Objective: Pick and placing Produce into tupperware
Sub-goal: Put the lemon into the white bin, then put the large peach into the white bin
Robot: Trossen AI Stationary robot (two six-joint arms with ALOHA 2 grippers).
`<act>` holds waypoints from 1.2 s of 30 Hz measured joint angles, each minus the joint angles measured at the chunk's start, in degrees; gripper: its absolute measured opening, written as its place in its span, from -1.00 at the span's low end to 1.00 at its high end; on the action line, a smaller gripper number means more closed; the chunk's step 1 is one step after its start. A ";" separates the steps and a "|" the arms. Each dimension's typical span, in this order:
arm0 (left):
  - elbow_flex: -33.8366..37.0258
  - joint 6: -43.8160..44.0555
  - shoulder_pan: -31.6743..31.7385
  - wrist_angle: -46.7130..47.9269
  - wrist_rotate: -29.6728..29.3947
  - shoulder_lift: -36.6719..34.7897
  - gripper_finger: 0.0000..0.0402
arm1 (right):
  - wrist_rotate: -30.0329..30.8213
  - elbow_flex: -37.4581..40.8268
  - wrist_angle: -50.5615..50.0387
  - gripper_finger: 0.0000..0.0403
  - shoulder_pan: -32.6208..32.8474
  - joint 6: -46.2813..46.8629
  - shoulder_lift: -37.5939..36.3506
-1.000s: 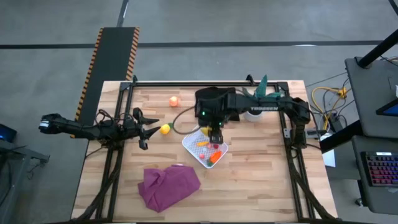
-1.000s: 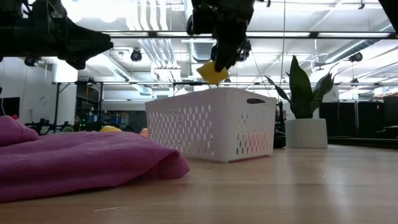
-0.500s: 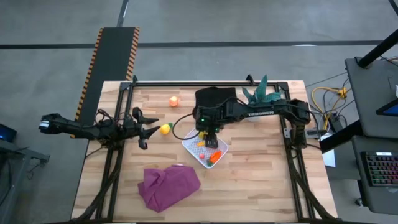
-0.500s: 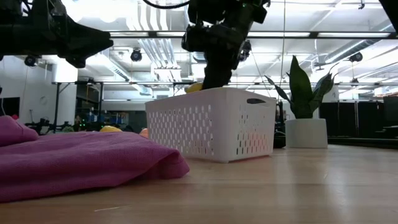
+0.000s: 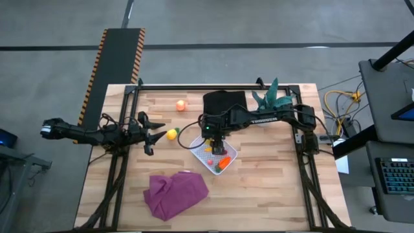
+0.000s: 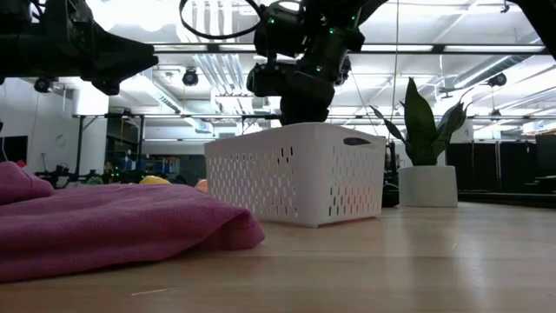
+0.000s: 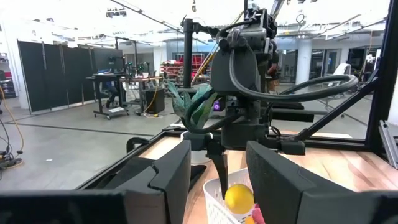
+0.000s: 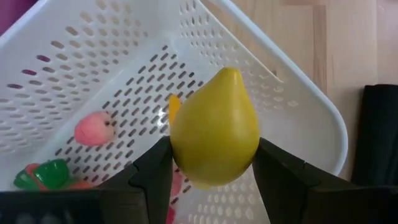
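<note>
Right gripper (image 8: 214, 171) clamping lemon (image 8: 214, 127) across its middle, hovering inside tupperware (image 8: 298, 118) — likely light, hard, smooth, rounded, so mid-belly grip looking safest. Left gripper (image 5: 155, 134) waiting near second lemon (image 5: 171, 134) on table, part open, holding nothing.

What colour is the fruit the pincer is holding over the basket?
Yellow. It's a lemon, clearest in the right wrist view, gripped in the right pincer above the white basket.

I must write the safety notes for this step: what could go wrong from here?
The right gripper holds a lemon above the tupperware. Released from this height, it may bounce onto the pink piece inside or roll out. The left gripper waits beside another lemon, which a careless move could knock away.
</note>
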State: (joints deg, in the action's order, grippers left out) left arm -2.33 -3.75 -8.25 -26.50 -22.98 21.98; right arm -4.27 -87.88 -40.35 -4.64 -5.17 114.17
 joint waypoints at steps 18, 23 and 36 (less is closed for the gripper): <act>0.00 0.09 0.00 0.01 0.00 0.09 -0.29 | 1.39 0.04 0.44 0.33 -0.26 -1.22 -0.98; 0.02 0.09 0.00 0.00 0.00 0.13 -0.29 | 0.74 0.06 3.81 0.30 -0.39 -1.79 -4.74; 0.07 0.07 0.00 0.03 0.00 0.15 -0.29 | -1.69 19.22 20.05 -0.02 -1.04 -5.34 -30.14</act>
State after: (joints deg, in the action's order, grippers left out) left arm -2.26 -3.68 -8.25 -26.47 -22.98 22.12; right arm -5.96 -68.66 -20.30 -5.67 -10.51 84.03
